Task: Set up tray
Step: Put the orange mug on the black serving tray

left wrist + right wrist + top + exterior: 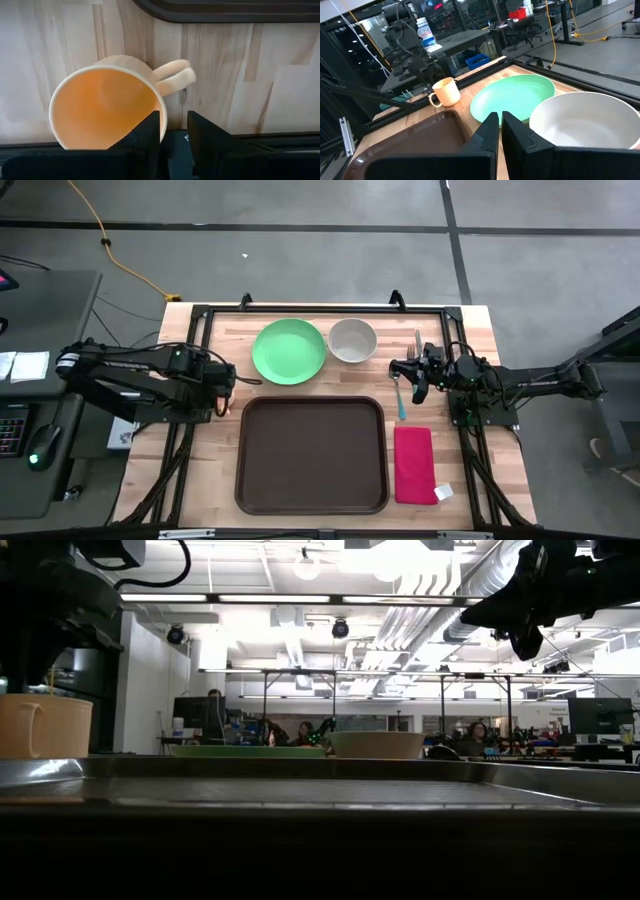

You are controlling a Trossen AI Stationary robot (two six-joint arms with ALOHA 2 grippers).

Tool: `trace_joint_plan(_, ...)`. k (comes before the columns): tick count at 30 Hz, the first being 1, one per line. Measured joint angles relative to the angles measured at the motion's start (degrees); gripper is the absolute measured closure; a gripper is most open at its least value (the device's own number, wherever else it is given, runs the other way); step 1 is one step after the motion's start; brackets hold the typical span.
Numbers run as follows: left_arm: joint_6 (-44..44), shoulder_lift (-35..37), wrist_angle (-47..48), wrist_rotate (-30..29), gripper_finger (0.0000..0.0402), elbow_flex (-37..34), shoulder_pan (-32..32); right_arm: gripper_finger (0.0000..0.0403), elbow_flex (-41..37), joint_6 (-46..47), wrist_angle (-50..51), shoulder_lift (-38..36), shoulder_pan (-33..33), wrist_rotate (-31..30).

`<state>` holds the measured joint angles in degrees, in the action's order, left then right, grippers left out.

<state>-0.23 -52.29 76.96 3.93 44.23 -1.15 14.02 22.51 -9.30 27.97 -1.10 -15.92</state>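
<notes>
A cream mug [105, 107] stands upright on the wooden table just left of the dark brown tray [310, 455]; it also shows in the right wrist view [446, 92]. My left gripper [173, 125] points down over it, open. One finger [150, 127] is inside the rim and the other [202, 131] outside, next to the handle [175, 77]. In the high view this gripper [222, 392] hides the mug. My right gripper [500, 120] hovers level and shut above the table right of the white bowl [352, 340], holding nothing. A green plate [289, 351] lies beyond the tray. My left gripper straddles the mug's wall at the rim [163, 125], close to the handle, from above with its fingers pointing down. Bare table shows between the wall and the outer finger. Whether the inner finger touches the wall, I cannot tell. The mug rests on the table.
A red napkin [413, 464] lies right of the tray, with a teal spoon [401, 402] above it and a fork [418, 340] near the far right. A black frame runs around the table. People sit at desks in the room behind.
</notes>
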Motion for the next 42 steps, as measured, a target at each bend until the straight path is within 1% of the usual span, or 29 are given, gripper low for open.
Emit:
trace_joint_plan(6,1.39,0.00,-0.06,-0.52,0.0273,-0.01,0.00,0.0402,0.00,-0.01,0.00,0.00,0.00,0.02)
trace_joint_plan(10,1.70,0.00,-0.13,-2.87,0.0273,-0.02,0.00,0.0402,0.00,-0.01,0.00,0.00,0.00,0.02)
trace_joint_plan(15,1.06,0.00,-0.47,-3.75,0.0273,-0.04,0.00,0.0402,0.00,-0.01,0.00,0.00,0.01,0.02)
trace_joint_plan(18,-1.46,-0.11,-2.04,-2.46,0.0273,-0.07,0.00,0.0402,0.00,-0.01,0.00,0.01,0.02,0.02)
trace_joint_plan(23,-3.68,-0.45,-6.41,1.56,0.0273,-0.07,0.00,0.0402,0.00,0.02,0.00,0.00,0.00,0.02)
trace_joint_plan(25,-5.93,-0.44,-7.18,3.60,0.0273,-0.07,0.00,0.0402,0.00,0.06,0.02,0.00,0.00,0.02)
trace_joint_plan(29,-12.61,-0.44,-6.99,9.80,0.0273,-0.07,-0.80,0.0402,0.00,0.11,0.03,0.02,0.02,0.03)
trace_joint_plan(32,-20.95,-0.42,-7.96,13.30,0.0273,-0.07,-4.38,0.0402,0.00,0.06,0.09,0.02,0.00,0.02)
trace_joint_plan(34,-27.48,-0.44,-10.27,13.72,0.0273,-0.07,-8.03,0.0402,0.00,0.04,0.23,0.02,0.02,0.03)
trace_joint_plan(36,-34.06,-0.44,-13.68,12.55,0.0273,-0.07,-11.86,0.0402,0.00,0.04,0.32,0.02,0.01,0.04)
trace_joint_plan(37,-37.15,-0.44,-15.28,11.03,0.0273,-0.07,-13.83,0.0402,0.00,0.04,0.39,0.02,0.01,0.02)
trace_joint_plan(39,-42.72,-0.44,-17.55,7.32,0.0273,-0.04,-17.52,0.0402,0.00,0.02,0.44,0.02,0.00,0.02)
trace_joint_plan(42,-52.39,-1.36,-17.69,1.47,0.0273,-0.04,-22.53,0.0402,0.00,0.02,0.44,0.02,0.00,0.02)
